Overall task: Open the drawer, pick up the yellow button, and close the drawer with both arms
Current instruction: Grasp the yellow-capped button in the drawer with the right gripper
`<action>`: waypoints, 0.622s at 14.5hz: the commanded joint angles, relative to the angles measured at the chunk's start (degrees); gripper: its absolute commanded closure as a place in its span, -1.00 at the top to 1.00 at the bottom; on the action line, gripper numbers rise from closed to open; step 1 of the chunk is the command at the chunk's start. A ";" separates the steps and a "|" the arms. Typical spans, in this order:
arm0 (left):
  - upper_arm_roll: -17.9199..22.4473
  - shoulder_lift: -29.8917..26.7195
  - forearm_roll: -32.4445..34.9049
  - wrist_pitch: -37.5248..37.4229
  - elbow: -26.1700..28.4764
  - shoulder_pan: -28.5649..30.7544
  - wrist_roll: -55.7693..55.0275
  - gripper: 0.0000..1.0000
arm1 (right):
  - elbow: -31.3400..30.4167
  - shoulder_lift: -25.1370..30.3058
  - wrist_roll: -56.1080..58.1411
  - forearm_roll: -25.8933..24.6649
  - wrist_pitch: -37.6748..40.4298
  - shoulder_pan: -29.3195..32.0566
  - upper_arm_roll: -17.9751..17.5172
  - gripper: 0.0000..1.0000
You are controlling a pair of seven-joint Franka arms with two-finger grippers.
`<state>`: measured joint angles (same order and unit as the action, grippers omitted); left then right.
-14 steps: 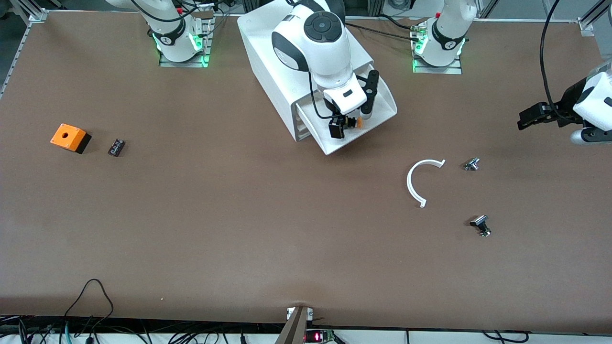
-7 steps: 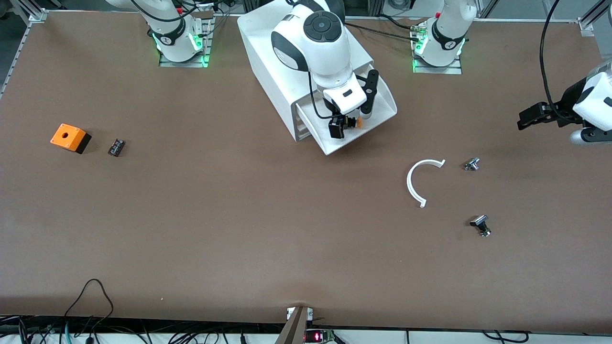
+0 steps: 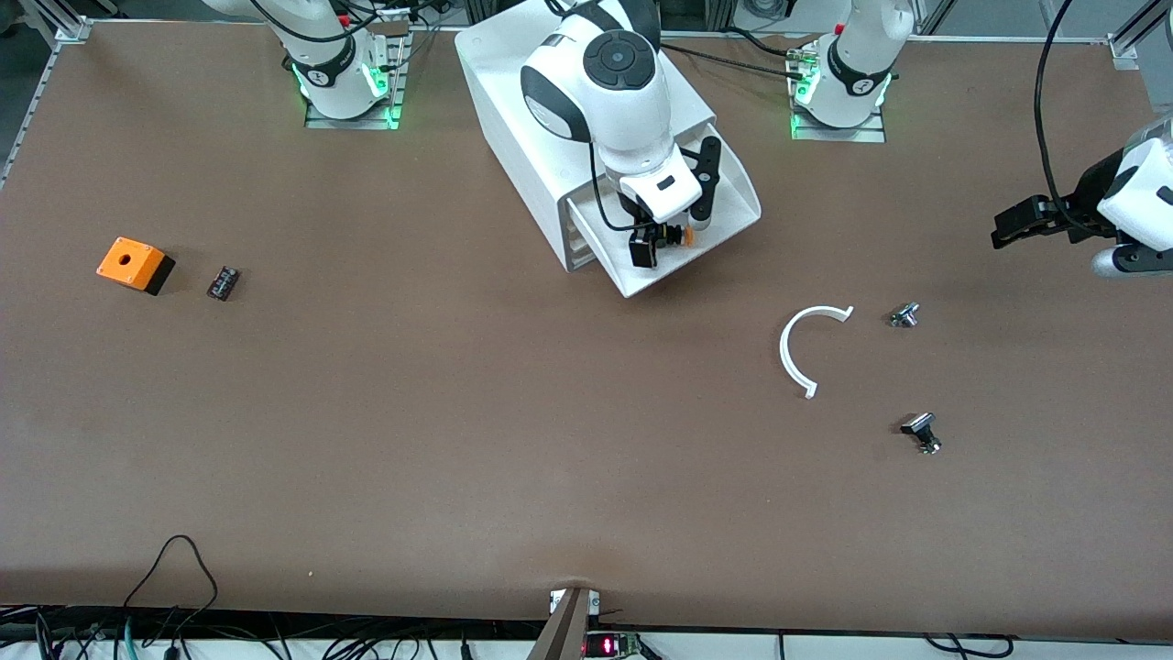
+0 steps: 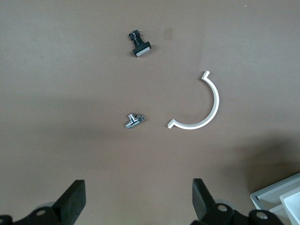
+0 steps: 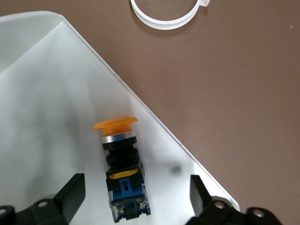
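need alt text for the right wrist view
An orange-capped button lies on its side on the floor of the open white drawer, between the spread fingers of the right gripper. Past the drawer's edge, a white ring clip lies on the brown table.

A brown table [image 3: 458, 440] with aluminium framing [image 3: 55, 32] at its corner.

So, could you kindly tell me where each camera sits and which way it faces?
Front view: high across the table, facing both arms' bases; drawer pulled out.
Left wrist view: looks down past open left pincer at the white arc.
Right wrist view: looks down past open right pincer at the button in the drawer.
All three show the arc.
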<state>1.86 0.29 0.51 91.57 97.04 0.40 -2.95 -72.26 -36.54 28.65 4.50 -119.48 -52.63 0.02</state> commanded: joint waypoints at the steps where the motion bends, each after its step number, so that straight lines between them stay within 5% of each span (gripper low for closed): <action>1: 0.16 -1.26 1.16 -0.69 0.61 -0.49 -0.48 1.00 | -1.04 0.24 1.59 -0.46 0.30 -0.10 0.07 0.57; 9: 0.16 -1.26 1.16 -0.69 0.61 -0.58 -0.48 1.00 | -0.43 0.41 3.61 -2.74 0.30 -0.02 0.07 -0.01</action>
<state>1.86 0.25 0.51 91.52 97.04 0.39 -2.95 -72.98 -36.57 31.39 2.68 -119.53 -52.62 0.04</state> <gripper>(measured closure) 0.000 0.489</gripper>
